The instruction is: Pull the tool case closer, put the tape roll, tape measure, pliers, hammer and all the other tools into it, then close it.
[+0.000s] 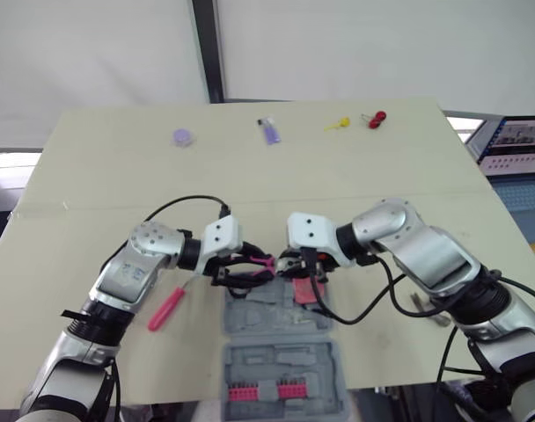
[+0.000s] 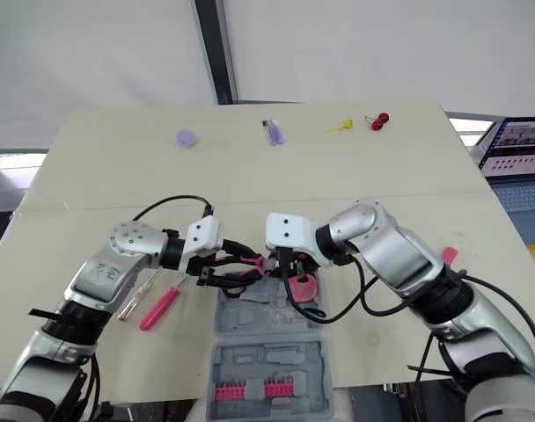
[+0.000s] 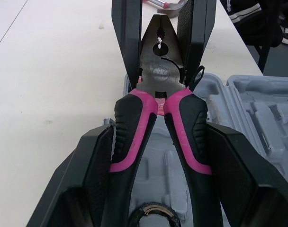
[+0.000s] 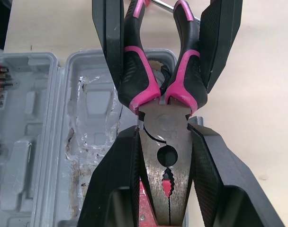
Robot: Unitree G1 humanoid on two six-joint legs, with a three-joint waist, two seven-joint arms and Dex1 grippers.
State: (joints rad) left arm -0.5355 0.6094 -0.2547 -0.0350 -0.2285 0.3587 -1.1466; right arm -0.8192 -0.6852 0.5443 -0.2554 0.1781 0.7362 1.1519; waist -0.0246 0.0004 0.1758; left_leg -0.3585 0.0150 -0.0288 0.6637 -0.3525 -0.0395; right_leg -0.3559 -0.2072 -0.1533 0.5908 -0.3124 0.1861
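Note:
The pink-and-black pliers [image 1: 264,261] hang just above the far edge of the open grey tool case [image 1: 276,352]. My left gripper [image 1: 248,269] is shut on the handles [image 3: 134,142]. From the opposite side my right gripper [image 1: 294,266] is shut on the steel head [image 4: 165,161]. A red tape measure [image 2: 301,287] lies in the case's far half under the right gripper. On the table left of the case rests a pink-handled screwdriver [image 1: 166,309]. A hammer [image 1: 426,308] is partly hidden behind my right arm.
The case's near half holds a row of pink bits [image 1: 267,391] and hangs over the table's front edge. Small purple [image 1: 182,136], yellow [image 1: 338,123] and red [image 1: 376,119] items lie along the far edge. A laptop [image 1: 518,145] stands off the table's right side.

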